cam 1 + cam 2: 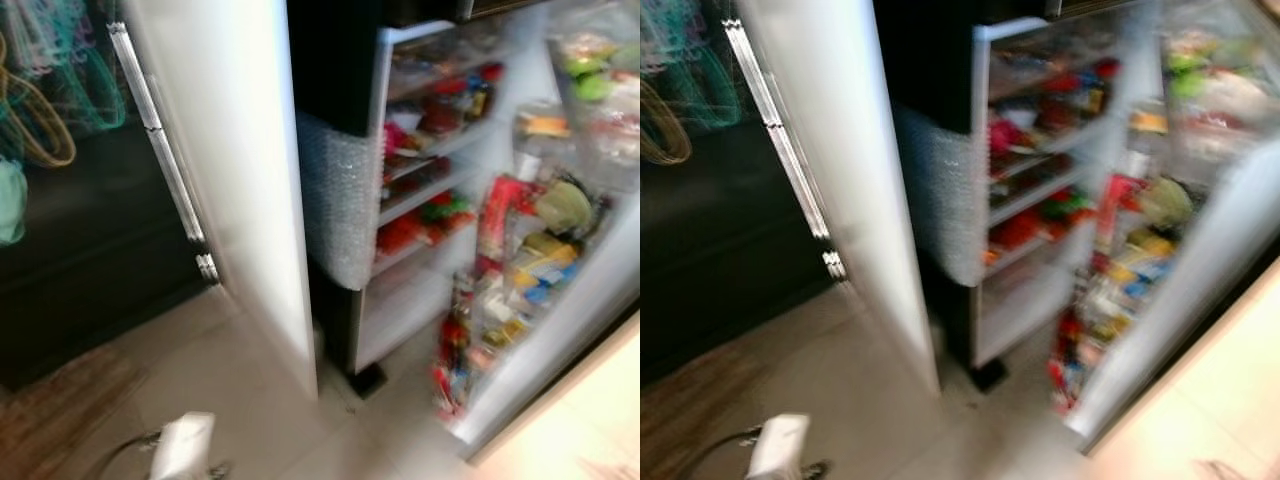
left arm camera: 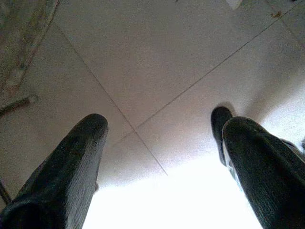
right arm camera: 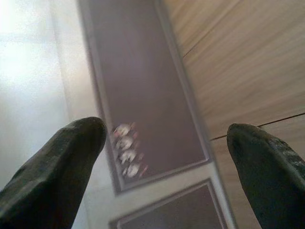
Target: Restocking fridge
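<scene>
A fridge stands open ahead, blurred by camera motion. A tall white panel stands to its left, beside a dark cabinet with a silver handle (image 1: 160, 140). The inner shelves (image 1: 425, 150) hold red, green and yellow packs. The door on the right is open, its racks crowded with bottles and packets. My left gripper (image 2: 159, 143) hangs open over pale floor tiles, nothing between its black fingers (image 2: 71, 162). My right gripper (image 3: 164, 148) is also open and empty, with a grey panelled surface and wooden boards beyond its fingers (image 3: 57, 162).
Bubble wrap (image 1: 340, 195) covers the fridge's side wall beside the shelves. A dark cabinet (image 1: 90, 250) stands at the left with hangers (image 1: 60, 70) above it. A white part of my left arm with a cable (image 1: 185, 445) is above the tiled floor near me. A black foot (image 1: 368, 380) props the fridge.
</scene>
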Motion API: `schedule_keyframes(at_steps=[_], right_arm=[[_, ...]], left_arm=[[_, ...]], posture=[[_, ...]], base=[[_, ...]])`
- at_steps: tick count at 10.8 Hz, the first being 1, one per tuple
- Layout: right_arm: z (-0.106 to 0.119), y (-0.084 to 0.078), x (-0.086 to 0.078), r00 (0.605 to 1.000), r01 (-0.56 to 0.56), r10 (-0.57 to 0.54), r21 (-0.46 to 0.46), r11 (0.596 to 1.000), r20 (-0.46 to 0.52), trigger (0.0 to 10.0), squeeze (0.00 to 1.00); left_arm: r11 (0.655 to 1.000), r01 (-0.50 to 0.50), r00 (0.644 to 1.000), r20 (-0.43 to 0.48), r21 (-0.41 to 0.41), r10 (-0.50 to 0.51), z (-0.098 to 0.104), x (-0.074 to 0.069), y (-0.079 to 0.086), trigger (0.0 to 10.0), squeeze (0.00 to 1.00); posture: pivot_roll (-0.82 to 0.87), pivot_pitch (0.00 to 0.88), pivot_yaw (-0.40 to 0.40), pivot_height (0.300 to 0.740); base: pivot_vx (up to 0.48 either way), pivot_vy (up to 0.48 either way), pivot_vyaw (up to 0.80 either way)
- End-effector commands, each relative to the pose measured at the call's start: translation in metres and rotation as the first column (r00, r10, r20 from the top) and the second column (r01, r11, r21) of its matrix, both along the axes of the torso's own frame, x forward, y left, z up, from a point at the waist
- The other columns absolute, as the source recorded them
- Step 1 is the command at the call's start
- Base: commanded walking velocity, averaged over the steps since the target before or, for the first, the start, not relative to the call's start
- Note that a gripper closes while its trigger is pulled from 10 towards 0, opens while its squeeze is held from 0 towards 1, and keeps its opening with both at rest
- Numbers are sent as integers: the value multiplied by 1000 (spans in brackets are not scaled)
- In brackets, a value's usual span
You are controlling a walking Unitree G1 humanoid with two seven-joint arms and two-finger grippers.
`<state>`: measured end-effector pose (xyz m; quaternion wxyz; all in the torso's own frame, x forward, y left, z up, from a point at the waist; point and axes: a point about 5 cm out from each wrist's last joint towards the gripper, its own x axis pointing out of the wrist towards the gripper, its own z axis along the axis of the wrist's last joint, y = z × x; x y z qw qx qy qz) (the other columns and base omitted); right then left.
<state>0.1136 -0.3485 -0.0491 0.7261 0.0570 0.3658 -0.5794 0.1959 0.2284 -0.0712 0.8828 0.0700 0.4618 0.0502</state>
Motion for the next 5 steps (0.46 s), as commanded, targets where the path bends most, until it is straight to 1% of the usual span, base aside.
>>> schedule_keyframes(at_steps=[1,2,3,4,5], right_arm=[[-8,21,10,1000,-14,13,51,999,22,10000,0],[-9,21,9,1000,-5,5,48,999,17,10000,0],[-6,18,12,999,-10,9,40,999,39,10000,0],[1,10,18,997,-38,37,9,999,62,10000,0],[13,-3,24,995,-12,18,-55,998,101,10000,0]], left_arm=[[999,41,999,0,-19,-42,-1,3,-14,10000,0],[999,42,999,-1,-19,-42,-2,3,-14,10000,0],[999,43,999,-1,-19,-43,-2,3,-14,10000,0],[999,43,999,0,-18,-43,-1,3,-14,10000,0],[999,43,999,1,-17,-43,-1,3,-14,10000,0]], posture=[[-52,0,13,740],[-53,0,14,740],[-51,0,14,740],[-52,0,15,740],[-52,0,15,740]], base=[[0,0,0],[0,0,0],[0,0,0],[0,0,0],[0,0,0]])
